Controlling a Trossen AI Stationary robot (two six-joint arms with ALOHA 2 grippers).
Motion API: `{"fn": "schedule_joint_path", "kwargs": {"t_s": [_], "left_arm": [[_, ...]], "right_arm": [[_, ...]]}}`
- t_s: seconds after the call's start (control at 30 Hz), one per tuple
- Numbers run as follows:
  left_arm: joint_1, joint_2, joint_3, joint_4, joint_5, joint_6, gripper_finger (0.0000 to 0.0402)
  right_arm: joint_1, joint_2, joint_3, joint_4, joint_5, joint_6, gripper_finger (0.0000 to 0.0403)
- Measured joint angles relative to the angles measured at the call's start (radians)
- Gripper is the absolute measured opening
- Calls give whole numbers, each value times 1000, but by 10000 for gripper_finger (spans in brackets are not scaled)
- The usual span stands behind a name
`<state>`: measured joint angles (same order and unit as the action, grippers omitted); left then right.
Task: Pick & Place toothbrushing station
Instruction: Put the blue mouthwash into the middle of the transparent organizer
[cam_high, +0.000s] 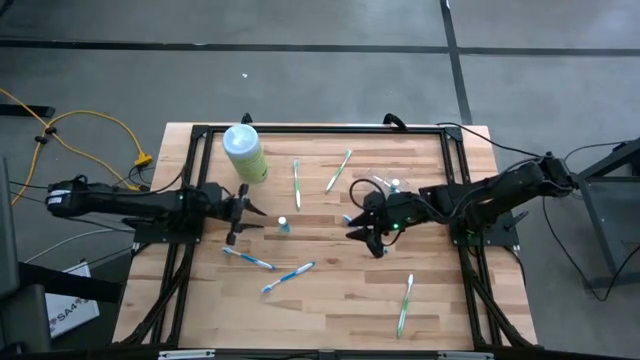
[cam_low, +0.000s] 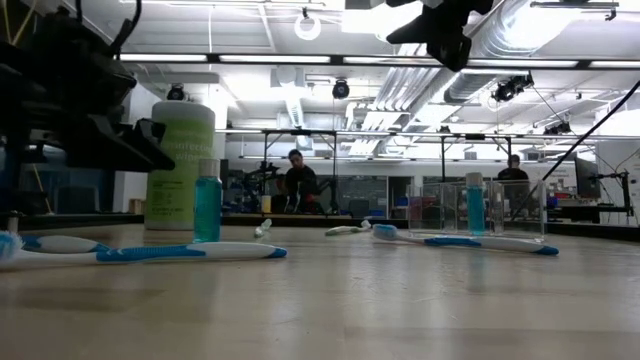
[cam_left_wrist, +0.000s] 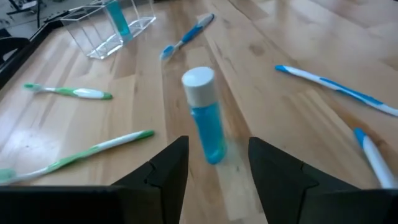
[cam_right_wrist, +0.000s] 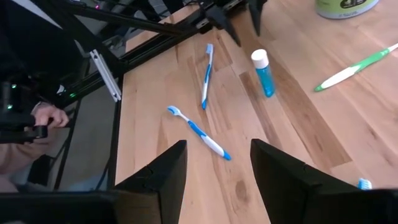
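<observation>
Surface (cam_high: 330, 300): wooden, strewn with toothbrushes. Green bottle (cam_high: 244, 153) seen at far left corner. Station (cam_left_wrist: 112, 28): clear holder with blue vial inside, set just beyond right claw (cam_high: 366, 228), right of centre. Right claw: held above surface, jaws part open, nothing gripped. Left claw (cam_high: 240, 215): low, jaws part open, aimed at upright blue vial (cam_left_wrist: 205, 115). Step judged: upright blue vial to be grasped by left claw. Advised: vial pinched squarely, lift kept upright so vial is not tipped; nearby blue brush (cam_low: 465, 241) avoided.
</observation>
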<state>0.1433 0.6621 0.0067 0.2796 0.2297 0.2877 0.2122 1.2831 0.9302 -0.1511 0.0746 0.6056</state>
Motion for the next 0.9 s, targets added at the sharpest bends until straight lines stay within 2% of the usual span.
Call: {"fn": "schedule_joint_path", "kwargs": {"t_s": [0.3, 0.53, 0.73, 0.9], "left_arm": [[189, 141, 0, 153, 263, 23, 161], [221, 332, -1, 345, 318, 48, 161], [213, 509, 2, 546, 323, 34, 161], [188, 634, 23, 591, 315, 51, 161]], "right_arm": [[31, 0, 0, 7, 4, 0, 169], [31, 0, 0, 14, 4, -3, 169], [31, 0, 0, 13, 1, -5, 169], [31, 0, 0, 13, 1, -7, 169]]}}
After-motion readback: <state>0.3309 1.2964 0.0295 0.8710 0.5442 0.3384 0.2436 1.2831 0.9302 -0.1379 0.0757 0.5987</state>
